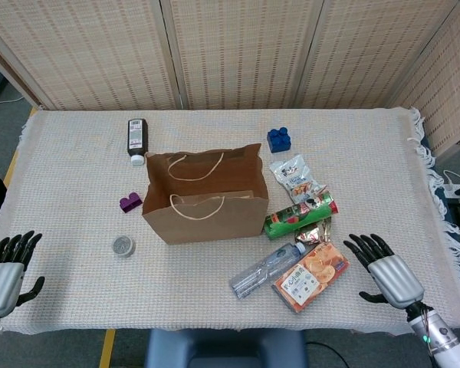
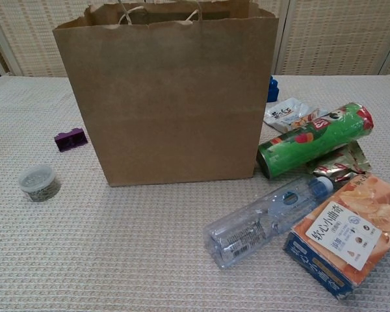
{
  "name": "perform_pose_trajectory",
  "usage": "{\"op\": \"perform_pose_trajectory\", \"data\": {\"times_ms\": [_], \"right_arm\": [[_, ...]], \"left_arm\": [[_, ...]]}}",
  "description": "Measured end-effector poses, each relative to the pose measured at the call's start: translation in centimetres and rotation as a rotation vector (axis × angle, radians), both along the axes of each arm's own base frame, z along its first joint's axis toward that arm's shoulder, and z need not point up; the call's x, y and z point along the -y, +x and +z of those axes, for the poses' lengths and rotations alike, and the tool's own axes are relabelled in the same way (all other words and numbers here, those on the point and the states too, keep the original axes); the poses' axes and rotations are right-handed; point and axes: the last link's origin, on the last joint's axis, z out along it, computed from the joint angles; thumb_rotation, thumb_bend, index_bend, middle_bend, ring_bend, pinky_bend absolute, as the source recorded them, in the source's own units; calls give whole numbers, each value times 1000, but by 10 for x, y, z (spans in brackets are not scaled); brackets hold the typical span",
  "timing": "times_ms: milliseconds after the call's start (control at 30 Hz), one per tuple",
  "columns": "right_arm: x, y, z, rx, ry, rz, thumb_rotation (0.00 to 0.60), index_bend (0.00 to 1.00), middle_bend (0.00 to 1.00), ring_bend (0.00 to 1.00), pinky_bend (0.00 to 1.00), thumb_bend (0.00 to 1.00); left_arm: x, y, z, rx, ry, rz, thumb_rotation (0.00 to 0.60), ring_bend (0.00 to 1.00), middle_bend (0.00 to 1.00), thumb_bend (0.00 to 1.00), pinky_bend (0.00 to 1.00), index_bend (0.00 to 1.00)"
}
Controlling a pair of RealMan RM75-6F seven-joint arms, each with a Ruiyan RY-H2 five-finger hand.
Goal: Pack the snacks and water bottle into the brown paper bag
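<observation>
**Bag upright and open, snacks and bottle lying beside it, both hands empty**

The brown paper bag (image 1: 205,195) stands upright near the middle of the cloth-covered bench (image 1: 77,176), its mouth open and its two cord handles drooping over the rim. None of the snacks can be seen inside it.

The task's things lie in a cluster on the bench to the right of the bag. A white snack packet (image 1: 296,177) lies furthest back. In front of it the green chip can (image 1: 300,215) lies on its side, its near end just beside the bag's lower right corner. A shiny foil packet (image 1: 317,231) pokes out from under the can. The clear water bottle (image 1: 268,269) lies on its side, slanted, cap toward the can. Touching its right side is the orange snack box (image 1: 310,276), flat with its label facing up.

The right hand (image 1: 386,274) hovers above the bench to the right of the orange box, palm down, fingers (image 1: 362,247) spread apart and gripping nothing. The left hand (image 1: 3,274) sits at the bench's near left edge, fingers likewise spread and empty, well apart from everything.

Elsewhere on the bench: a dark bottle (image 1: 137,139) lying behind the bag, a blue block (image 1: 278,139), a purple block (image 1: 130,202) and a small round tub (image 1: 123,246).
</observation>
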Motion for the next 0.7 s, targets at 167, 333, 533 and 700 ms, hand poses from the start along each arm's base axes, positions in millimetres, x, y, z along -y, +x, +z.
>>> {"op": "perform_pose_trajectory", "data": {"times_ms": [167,333,533,700], "right_arm": [[10,2,-20,-95,105,49,600,0,0,0,0,0],[22,12,-37,-180,174,116,600,0,0,0,0,0],[28,21,-45,-197,197,136,600,0,0,0,0,0],[30,21,-48,-209,203,133,600,0,0,0,0,0]], "left_arm": [[0,1,0,0,6,-3,600,0,0,353,43,0],[0,0,-1,-4,5,-1,600,0,0,353,43,0],[0,0,-2,-5,6,1,600,0,0,353,43,0],[0,0,-2,-3,6,3,600,0,0,351,43,0]]}}
